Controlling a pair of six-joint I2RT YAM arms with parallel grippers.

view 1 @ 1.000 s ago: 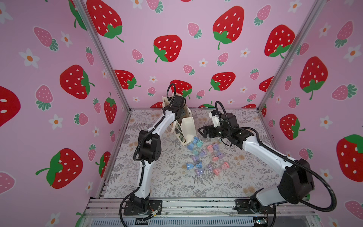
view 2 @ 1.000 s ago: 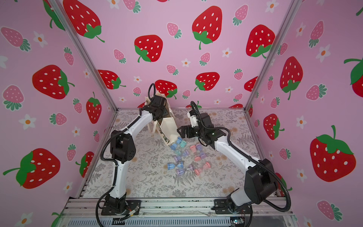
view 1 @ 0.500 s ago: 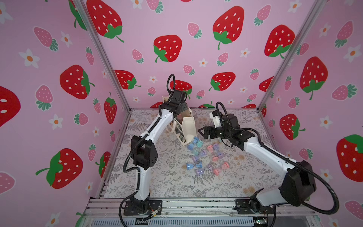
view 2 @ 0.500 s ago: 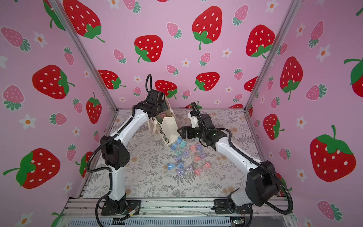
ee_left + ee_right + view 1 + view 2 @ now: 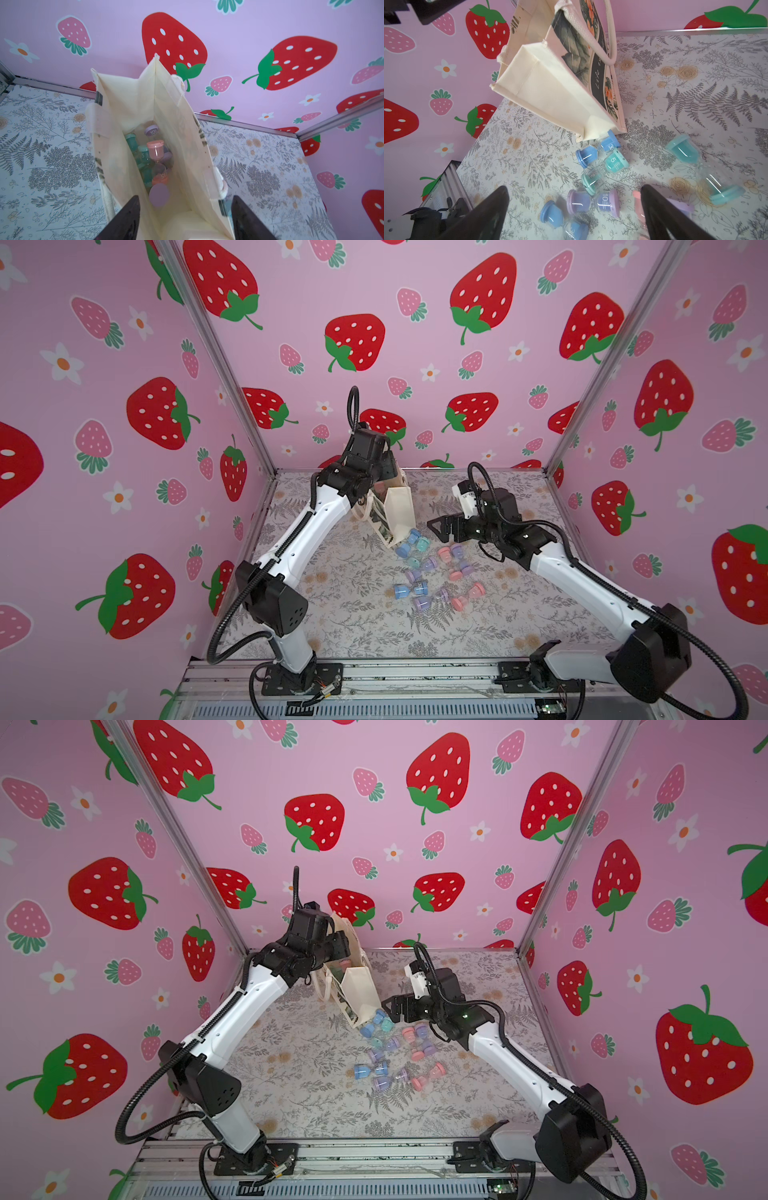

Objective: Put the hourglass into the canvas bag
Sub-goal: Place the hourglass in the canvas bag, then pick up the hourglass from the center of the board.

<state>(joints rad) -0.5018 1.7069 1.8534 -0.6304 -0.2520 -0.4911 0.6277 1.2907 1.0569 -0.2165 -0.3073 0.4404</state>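
Lilac hourglass point(image 5: 159, 195), blurred, lies within the mouth of the tilted canvas bag point(image 5: 133, 108). Left gripper point(image 5: 185, 199) points down into that mouth, jaws parted and gripping nothing. Right gripper point(image 5: 575, 188), jaws spread wide, hovers over loose hourglasses point(image 5: 600, 158).

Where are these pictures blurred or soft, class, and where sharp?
Left wrist view: a lilac blob at the bag's mouth is smeared; the fingers are soft. Right wrist view: the large teal hourglass is hazy. Both top views: evenly lit, sharp.
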